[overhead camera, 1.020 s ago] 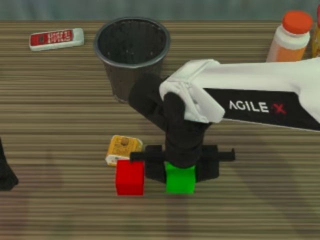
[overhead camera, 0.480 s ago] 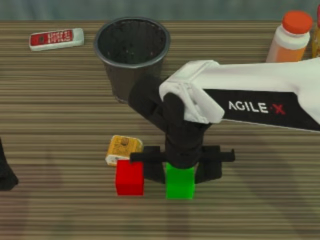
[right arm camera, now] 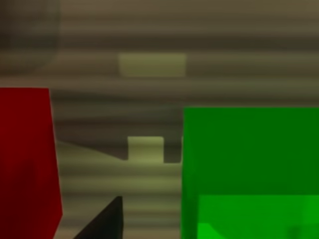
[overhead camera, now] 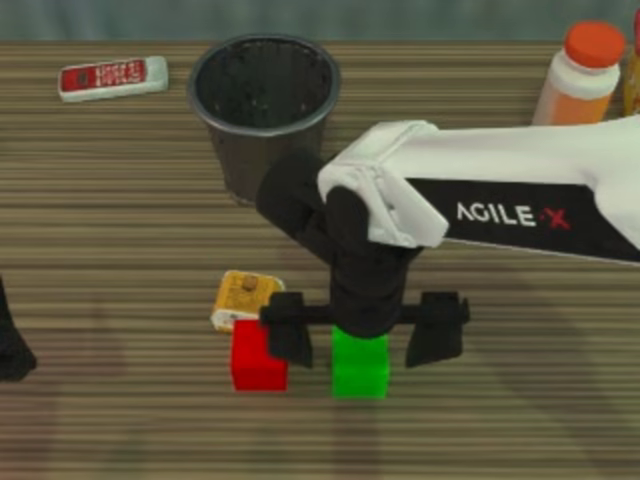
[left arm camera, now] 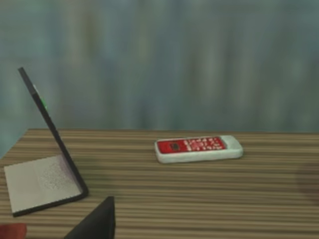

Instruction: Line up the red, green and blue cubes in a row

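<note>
The right end effector [overhead camera: 364, 340] hangs directly over the glossy bright green cube [overhead camera: 360, 366], its fingers spread wide and clear of both side faces. That cube sits flat on the striped wooden bench [overhead camera: 120, 250], just right of the glossy bright red cube [overhead camera: 258, 357], a narrow gap between them. Behind the red cube lies a small yellow-orange labelled box [overhead camera: 244, 298], nearly touching it. No blue cube shows in any view. The risk, to my eye: the left finger [overhead camera: 289, 335] overlaps the red cube, so a sideways pull-out could knock it out of line. The left arm [overhead camera: 12, 345] sits parked far left of the red cube; I cannot tell its end effector's state.
</note>
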